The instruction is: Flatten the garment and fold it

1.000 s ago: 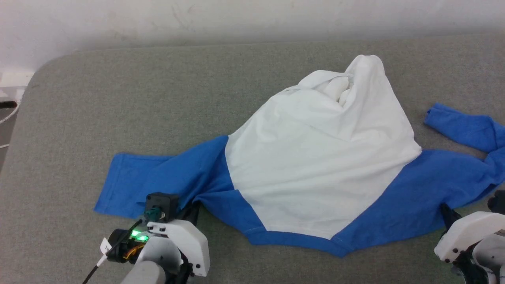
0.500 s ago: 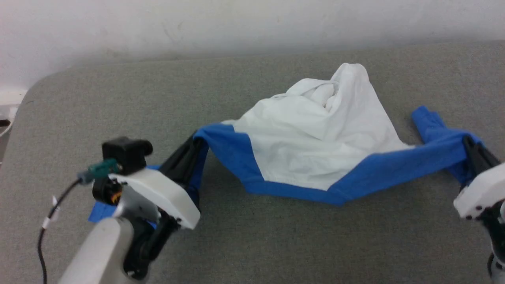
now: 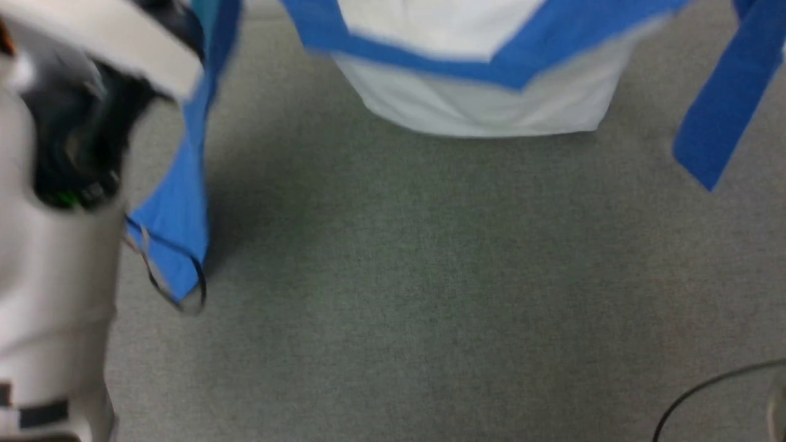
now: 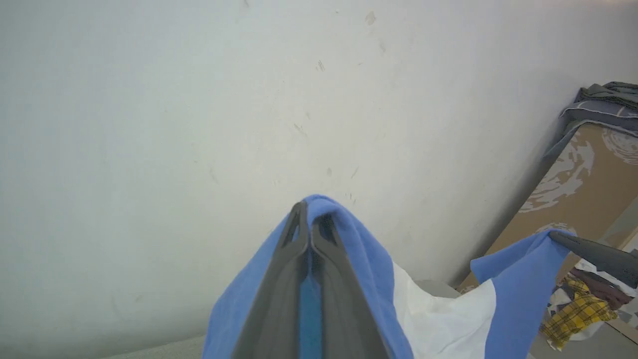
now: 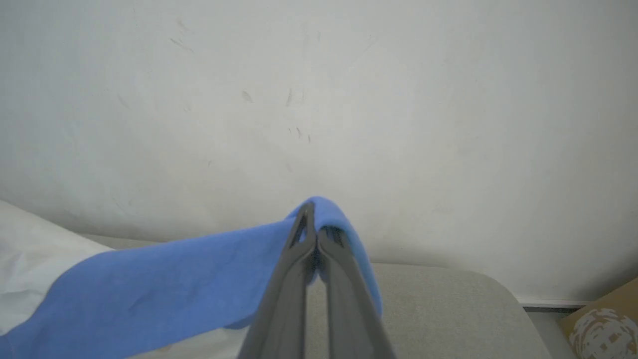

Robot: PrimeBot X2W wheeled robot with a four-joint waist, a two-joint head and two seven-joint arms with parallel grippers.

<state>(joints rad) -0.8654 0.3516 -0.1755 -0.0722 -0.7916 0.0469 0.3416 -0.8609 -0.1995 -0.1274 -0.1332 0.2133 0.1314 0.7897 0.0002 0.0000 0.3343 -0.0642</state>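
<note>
Now aloft: garment strung between both grippers

Soft and light, the garment (image 3: pixel 479 104) sags in a curve and its blue sleeves dangle. It should handle as limp cloth that swings and bunches. The blue shoulder area, gripped well apart on each side, looks the sensible hold for spreading it. The left gripper (image 4: pixel 310 219) has its jaws pinched together on blue fabric draped over the tips, and the right gripper (image 5: pixel 315 219) is clamped likewise. The garment hangs above the grey cushion (image 3: pixel 399 276), seemingly clear of it. Half a second ago its white body lay heaped on the cushion, and a second ago all of it lay there. The head camera has shifted too.
</note>
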